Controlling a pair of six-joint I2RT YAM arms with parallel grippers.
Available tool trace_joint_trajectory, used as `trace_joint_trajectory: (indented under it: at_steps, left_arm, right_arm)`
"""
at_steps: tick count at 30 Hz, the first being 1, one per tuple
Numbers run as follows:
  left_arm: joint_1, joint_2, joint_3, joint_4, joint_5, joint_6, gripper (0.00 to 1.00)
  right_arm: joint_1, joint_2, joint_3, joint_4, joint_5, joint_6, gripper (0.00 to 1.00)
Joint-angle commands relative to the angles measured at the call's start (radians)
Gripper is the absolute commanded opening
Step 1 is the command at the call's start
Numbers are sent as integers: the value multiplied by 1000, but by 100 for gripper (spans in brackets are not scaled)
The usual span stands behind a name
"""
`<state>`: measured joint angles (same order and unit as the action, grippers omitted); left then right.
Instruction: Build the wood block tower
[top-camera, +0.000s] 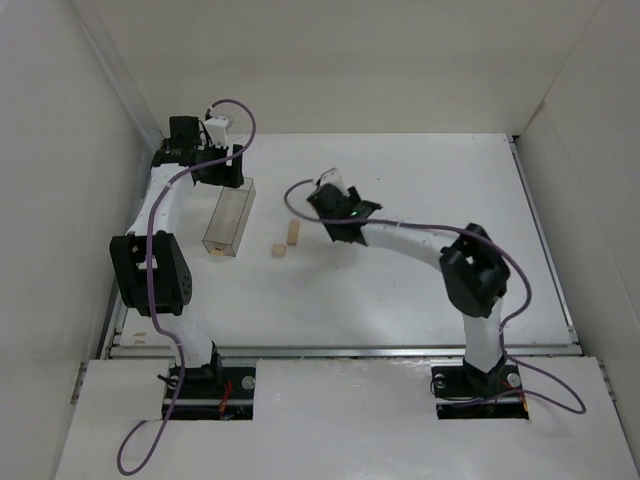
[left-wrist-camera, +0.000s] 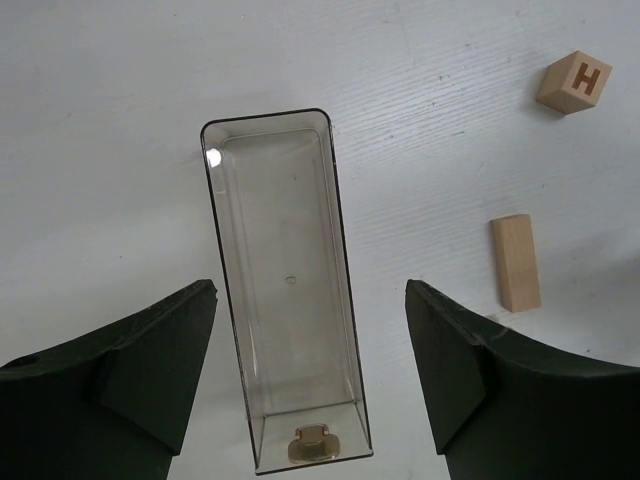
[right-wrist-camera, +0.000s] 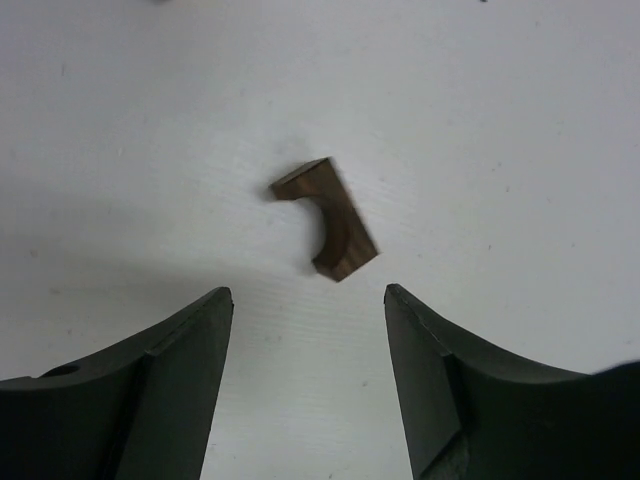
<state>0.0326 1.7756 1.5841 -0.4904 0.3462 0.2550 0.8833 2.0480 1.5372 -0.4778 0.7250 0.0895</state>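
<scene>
Plainly, no tower stands yet: the pieces lie apart on the white table (top-camera: 420, 290). In the right wrist view the dark notched block (right-wrist-camera: 325, 220) lies flat just ahead of the right gripper (right-wrist-camera: 308, 295), whose fingers are spread wide and grasp nothing. Its long axis runs from about eleven o'clock to five o'clock, and its curved notch faces about eight o'clock. In the left wrist view the left gripper (left-wrist-camera: 310, 290) is likewise released, its fingers either side of the clear box (left-wrist-camera: 285, 290) without touching it; the box's long axis runs roughly twelve to six. At three o'clock of the box lies the pale bar (left-wrist-camera: 515, 262), pointing nearly twelve to six, and the lettered cube (left-wrist-camera: 573, 82), showing an H, sits apart at the bar's one o'clock.
</scene>
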Motion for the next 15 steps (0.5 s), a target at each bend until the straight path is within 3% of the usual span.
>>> trace_joint_trajectory:
  at_steps: [1,5,7,15]
  left_arm:
    - [1,-51,-3,10,-4,0,74]
    - [-8,-51,7,1,-4,0,74]
    - [-8,-42,7,1,-4,0,74]
    - [-17,-42,7,-10,-13,0,74]
  right_arm:
    - [-157,-182,-28,-7,-260,174,68]
    - [-303,-158,6,-83,-476,398,62]
    - [-345,-121,61,-162,-506,455,60]
    - [-363,-37,72,-205,-587,518,60]
